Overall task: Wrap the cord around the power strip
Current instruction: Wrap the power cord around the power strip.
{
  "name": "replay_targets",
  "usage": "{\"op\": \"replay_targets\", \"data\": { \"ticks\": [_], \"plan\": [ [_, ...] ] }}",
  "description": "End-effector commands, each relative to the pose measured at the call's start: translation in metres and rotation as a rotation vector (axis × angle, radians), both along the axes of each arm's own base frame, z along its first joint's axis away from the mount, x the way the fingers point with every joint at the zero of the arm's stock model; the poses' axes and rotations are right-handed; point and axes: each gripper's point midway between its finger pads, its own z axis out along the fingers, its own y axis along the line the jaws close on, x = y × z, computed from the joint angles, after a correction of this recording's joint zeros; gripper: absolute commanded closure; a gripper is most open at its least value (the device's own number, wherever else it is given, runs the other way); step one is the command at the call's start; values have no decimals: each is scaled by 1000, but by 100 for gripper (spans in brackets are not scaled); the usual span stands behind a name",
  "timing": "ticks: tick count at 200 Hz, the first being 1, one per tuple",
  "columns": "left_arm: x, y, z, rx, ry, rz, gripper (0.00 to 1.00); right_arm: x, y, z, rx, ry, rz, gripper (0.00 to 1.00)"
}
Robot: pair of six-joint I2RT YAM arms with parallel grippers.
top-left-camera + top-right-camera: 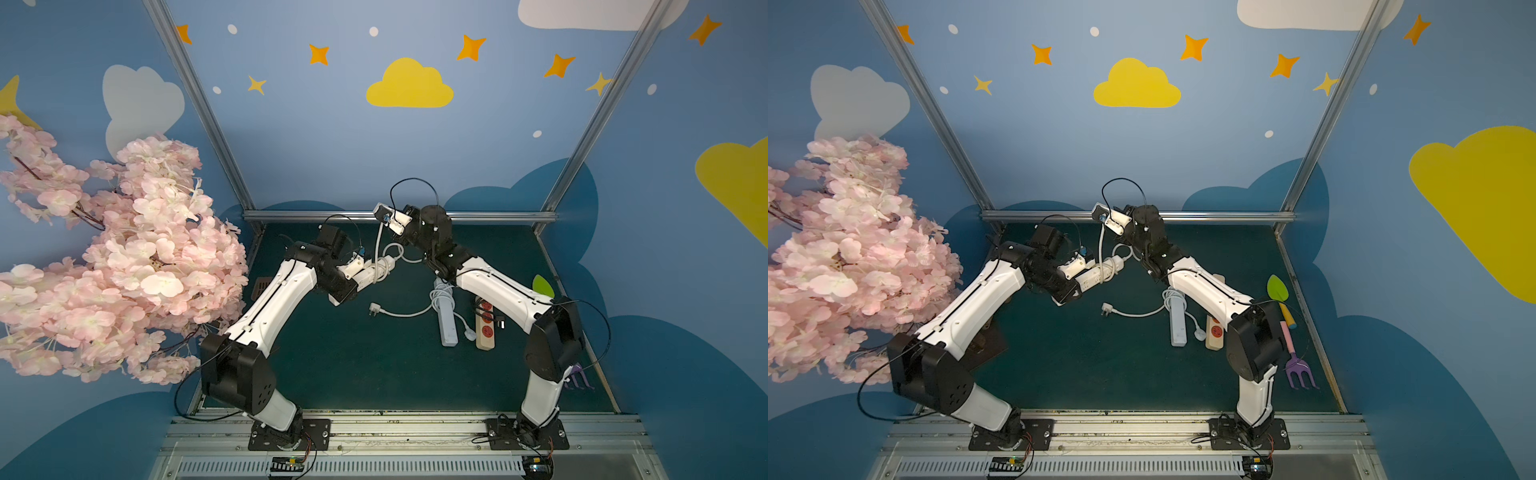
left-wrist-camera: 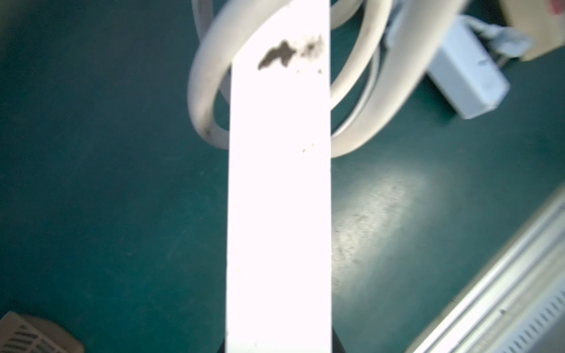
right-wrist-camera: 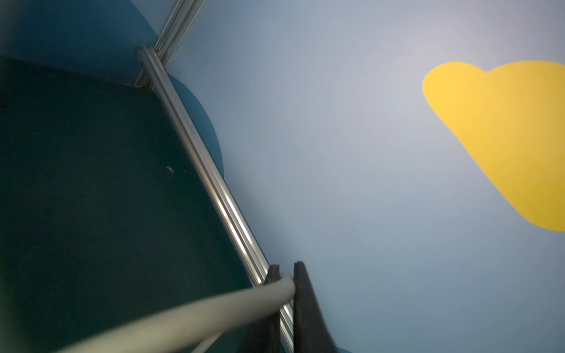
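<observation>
My left gripper (image 1: pixel 358 279) is shut on a white power strip (image 1: pixel 374 272) and holds it level above the green mat. In the left wrist view the power strip (image 2: pixel 279 198) fills the middle and hides the fingers. The white cord (image 2: pixel 204 91) loops loosely round the strip's far end. From there the cord (image 1: pixel 378 245) rises to my right gripper (image 3: pixel 286 275), which is shut on it near the back rail. In the right wrist view the cord (image 3: pixel 183 318) is pinched between the two dark fingertips.
Another white power strip (image 1: pixel 448 320) with a coiled cord lies on the mat under my right arm, beside a beige strip (image 1: pixel 485 328). A white plug (image 1: pixel 374 309) rests mid-mat. Toy garden tools (image 1: pixel 1298 370) lie at the right edge. A blossom tree (image 1: pixel 104 257) overhangs the left side.
</observation>
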Motion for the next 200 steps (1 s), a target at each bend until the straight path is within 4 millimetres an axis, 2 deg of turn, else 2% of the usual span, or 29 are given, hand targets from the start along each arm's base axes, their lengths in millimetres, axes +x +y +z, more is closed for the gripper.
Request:
{"op": "replay_targets", "data": {
  "ticks": [1, 20, 33, 48, 68, 95, 135, 167, 200],
  "plan": [
    [-43, -42, 40, -237, 12, -205, 97, 10, 1, -17, -24, 154, 121, 100],
    [-60, -57, 63, -352, 2, -284, 97, 24, -3, -20, 2, 268, 199, 100],
    [-71, -64, 81, -431, -18, -333, 97, 22, -4, -21, 44, 362, 292, 100],
    [-74, -69, 100, -487, -61, -356, 97, 17, -2, -18, 118, 455, 390, 100],
    [-66, -73, 118, -517, -117, -344, 97, 22, -1, -17, 259, 546, 449, 84],
    [-53, -75, 138, -536, -172, -298, 97, 36, 6, -28, 451, 609, 426, 64],
    [-42, -73, 158, -536, -240, -258, 97, 55, 9, -42, 636, 634, 370, 48],
    [-39, -73, 182, -575, -299, -232, 97, 68, 11, -68, 666, 668, 302, 39],
    [-36, -72, 215, -628, -374, -193, 97, 89, 9, -107, 691, 664, 172, 38]
  ]
}}
